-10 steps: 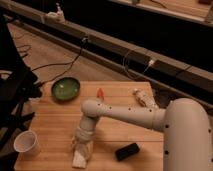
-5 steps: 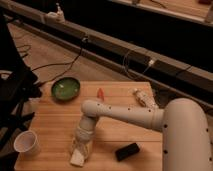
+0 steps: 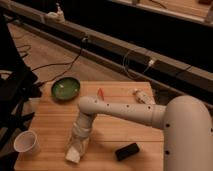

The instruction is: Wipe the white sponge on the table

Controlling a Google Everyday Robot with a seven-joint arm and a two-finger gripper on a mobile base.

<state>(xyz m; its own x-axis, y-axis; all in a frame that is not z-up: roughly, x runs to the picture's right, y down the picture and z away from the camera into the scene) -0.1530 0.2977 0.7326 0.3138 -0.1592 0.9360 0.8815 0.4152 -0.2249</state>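
Observation:
The white sponge [image 3: 73, 155] lies flat near the front edge of the light-wood table [image 3: 50, 120], left of centre. My gripper [image 3: 76, 147] points down right over the sponge with its jaws shut; its body covers most of the pad. The white arm reaches in from the right across the tabletop.
A green bowl [image 3: 65, 89] sits at the table's back left. A white paper cup [image 3: 26, 142] stands at the front left corner. A black block [image 3: 127, 151] lies right of the sponge. A red item [image 3: 101, 93] and a small wrapped item [image 3: 143, 96] lie at the back.
The gripper and sponge have shifted slightly left along the table's front part; everything else is as it was.

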